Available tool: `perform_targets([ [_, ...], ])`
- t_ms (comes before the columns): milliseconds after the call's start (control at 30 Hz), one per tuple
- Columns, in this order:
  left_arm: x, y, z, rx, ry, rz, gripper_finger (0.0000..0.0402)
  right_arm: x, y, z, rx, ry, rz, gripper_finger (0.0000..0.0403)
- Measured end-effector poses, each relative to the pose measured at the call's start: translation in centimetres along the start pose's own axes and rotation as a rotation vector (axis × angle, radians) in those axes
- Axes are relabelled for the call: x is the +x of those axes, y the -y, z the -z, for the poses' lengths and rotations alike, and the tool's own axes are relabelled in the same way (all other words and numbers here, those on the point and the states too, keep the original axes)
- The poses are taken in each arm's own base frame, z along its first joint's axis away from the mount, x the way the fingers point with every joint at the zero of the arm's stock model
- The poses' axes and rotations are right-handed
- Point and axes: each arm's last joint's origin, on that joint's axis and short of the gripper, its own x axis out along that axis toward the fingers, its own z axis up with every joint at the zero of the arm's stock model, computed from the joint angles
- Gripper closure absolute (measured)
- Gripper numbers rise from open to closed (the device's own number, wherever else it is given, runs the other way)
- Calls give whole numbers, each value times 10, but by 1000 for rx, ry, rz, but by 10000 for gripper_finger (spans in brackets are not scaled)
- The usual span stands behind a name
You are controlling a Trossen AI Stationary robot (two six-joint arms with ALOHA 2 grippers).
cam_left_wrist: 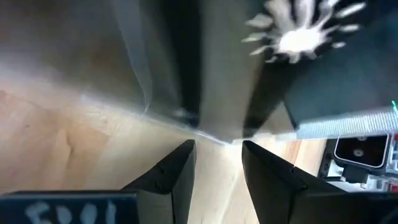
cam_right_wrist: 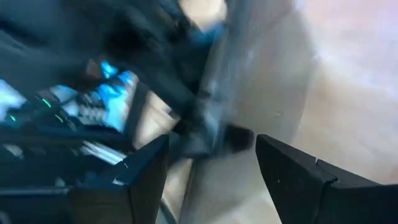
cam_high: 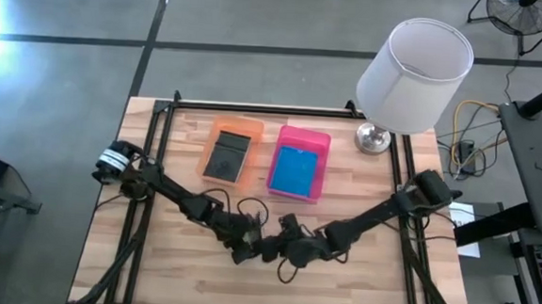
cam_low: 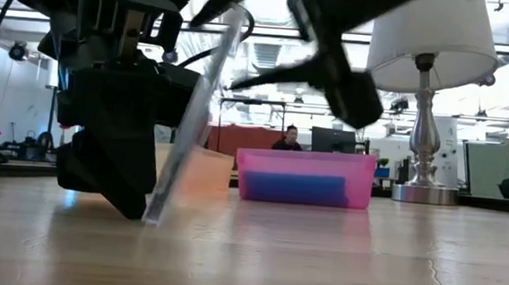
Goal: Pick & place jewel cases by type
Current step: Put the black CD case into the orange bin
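Observation:
A clear-and-dark jewel case stands on its lower edge on the table, tilted, between my two grippers near the table's near middle. My left gripper is low beside it, open, its fingertips at the case's lower edge. My right gripper is open on the case's other side, higher up; the case lies ahead of its spread fingers. A dark case lies in the orange tray and a blue case in the pink tray. My left gripper comes slanting down from the table's left, with its fingertips on the table right beside the case's lower edge. The case seems to rest against them, but the gripper body hides the place of contact. My right gripper is near the case's upper part; I cannot tell whether it touches.
A lamp with a white shade stands at the table's far right corner. The two trays sit side by side at the far middle. Bare wood shows near left and near right of the arms. People sit in the room beyond the table.

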Motion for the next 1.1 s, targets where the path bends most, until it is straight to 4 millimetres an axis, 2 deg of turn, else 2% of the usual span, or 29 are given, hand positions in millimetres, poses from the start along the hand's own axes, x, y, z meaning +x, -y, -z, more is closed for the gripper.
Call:
perform_targets([
  [133,1,1,4,3,3,-4,280,16,7,3,-71,-80,42,170],
  [233,1,4,12,24,27,-20,280,14,7,3,-28,-105,77,187],
  [333,-3,12,21,49,98,-42,280,12,19,6,-19,-137,148,222],
  [467,-18,18,36,81,194,-65,280,11,19,5,4,-140,143,289],
  [600,-34,11,54,66,272,-106,280,11,21,4,-11,-114,150,367],
  [700,-49,4,72,2,311,-119,280,10,19,1,-18,-77,139,378],
  [767,-60,1,91,-38,350,-104,280,6,13,-5,-29,-53,122,378],
  [867,-80,3,120,-115,473,-17,280,-3,-3,-19,-51,-38,68,378],
  [933,-93,4,135,-150,563,49,280,-4,-16,-38,-95,-64,11,378],
  [1000,-101,4,143,-173,626,96,280,3,-26,-66,-166,-98,-11,378],
  [1100,-109,6,143,-194,661,131,280,16,-36,-122,-292,-124,15,378],
])
